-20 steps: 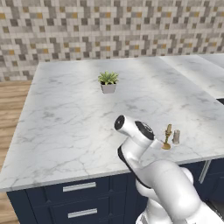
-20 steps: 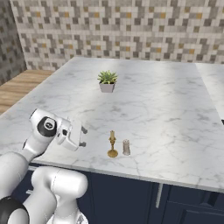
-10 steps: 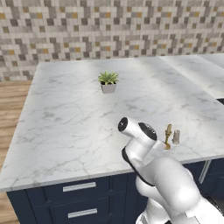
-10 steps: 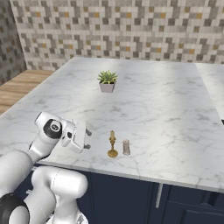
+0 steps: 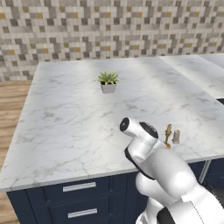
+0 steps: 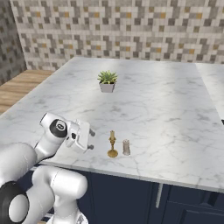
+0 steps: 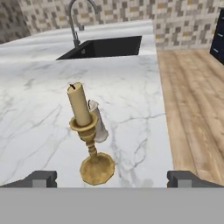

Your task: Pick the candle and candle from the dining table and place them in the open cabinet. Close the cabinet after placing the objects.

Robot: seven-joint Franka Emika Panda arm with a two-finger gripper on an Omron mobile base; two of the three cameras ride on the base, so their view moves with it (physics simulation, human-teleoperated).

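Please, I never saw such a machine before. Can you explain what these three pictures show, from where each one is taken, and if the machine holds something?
It is a white robot arm in a simulated kitchen. Two pictures come from cameras behind the arm, left and right; the third looks out from its hand.

On the white marble dining table stand a tan candle in a brass holder, a short grey-beige candle stub beside it, and a small potted green plant.

The claw is open, holds nothing and faces the candles.

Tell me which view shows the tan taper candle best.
The hand view: the tan taper candle stands close and large on its brass holder, ahead of the open fingers, with the grey stub behind it. The right base view shows it small but unblocked; in the left base view the arm partly hides it.
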